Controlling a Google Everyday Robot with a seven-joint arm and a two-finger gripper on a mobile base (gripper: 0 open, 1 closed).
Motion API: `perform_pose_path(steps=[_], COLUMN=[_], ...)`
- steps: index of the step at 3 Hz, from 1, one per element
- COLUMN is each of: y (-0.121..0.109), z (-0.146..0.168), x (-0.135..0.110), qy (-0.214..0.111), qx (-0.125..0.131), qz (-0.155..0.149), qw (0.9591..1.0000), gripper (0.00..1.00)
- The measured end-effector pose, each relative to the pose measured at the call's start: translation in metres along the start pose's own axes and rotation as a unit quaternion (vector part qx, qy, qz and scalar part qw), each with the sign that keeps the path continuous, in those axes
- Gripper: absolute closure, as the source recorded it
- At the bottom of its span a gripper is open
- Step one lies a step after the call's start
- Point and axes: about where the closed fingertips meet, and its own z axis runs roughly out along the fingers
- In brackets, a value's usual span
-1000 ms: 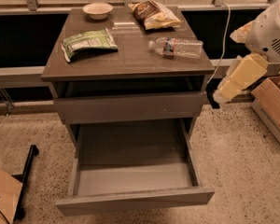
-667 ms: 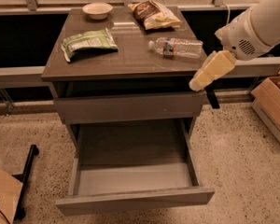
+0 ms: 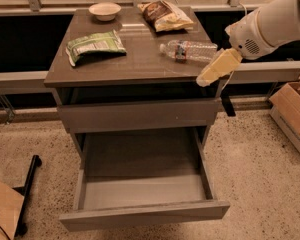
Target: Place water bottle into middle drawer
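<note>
At the lower left edge, a piece of brown cardboard (image 3: 2, 209) is seen on the speckled stone floor (image 3: 260, 174), with a black metal stand leg (image 3: 29, 184) just beside it. A grey-brown cabinet (image 3: 140, 64) with a flat dark top is placed in the middle of the view.

On the left part of its top, a green and white crinkled snack bag (image 3: 95, 45) is laid flat. Behind it, near the back edge, a small shallow cream bowl (image 3: 105, 10) is set upright. Below the top, a plain closed drawer front (image 3: 140, 115) is seen. Beneath that, the wide grey-brown middle drawer (image 3: 145, 191) stands open towards the camera, and nothing is seen on its paler grey inner floor.

On the back right part of the top, a brown and yellow snack bag (image 3: 165, 16) is laid. In front of it and to the right, the small clear plastic water bottle (image 3: 189, 51) with a dark label band is lying on its side near the right edge, its cap pointed left.

Just to the right of the bottle's base, the pale yellow gripper (image 3: 206, 77) is held over the cabinet's front right corner, slanted down and to the left from the white robot arm (image 3: 270, 24). The gripper is open, but it cannot be told whether the bottle is touched. At the far right, an open brown cardboard box (image 3: 292, 109) is set on the floor.
</note>
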Motion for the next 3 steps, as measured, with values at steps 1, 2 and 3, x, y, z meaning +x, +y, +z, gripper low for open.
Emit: perform_pose_path(steps=[1, 2, 3], y=[-0.01, -0.045, -0.081], z=[0.018, 0.048, 0.077], x=[0.007, 0.013, 0.025], qy=[-0.001, -0.016, -0.027], qx=[0.02, 0.055, 0.075], qz=[0.039, 0.074, 0.099], qw=[0.9991, 0.9956, 0.9919], gripper=[0.0, 0.0, 0.0])
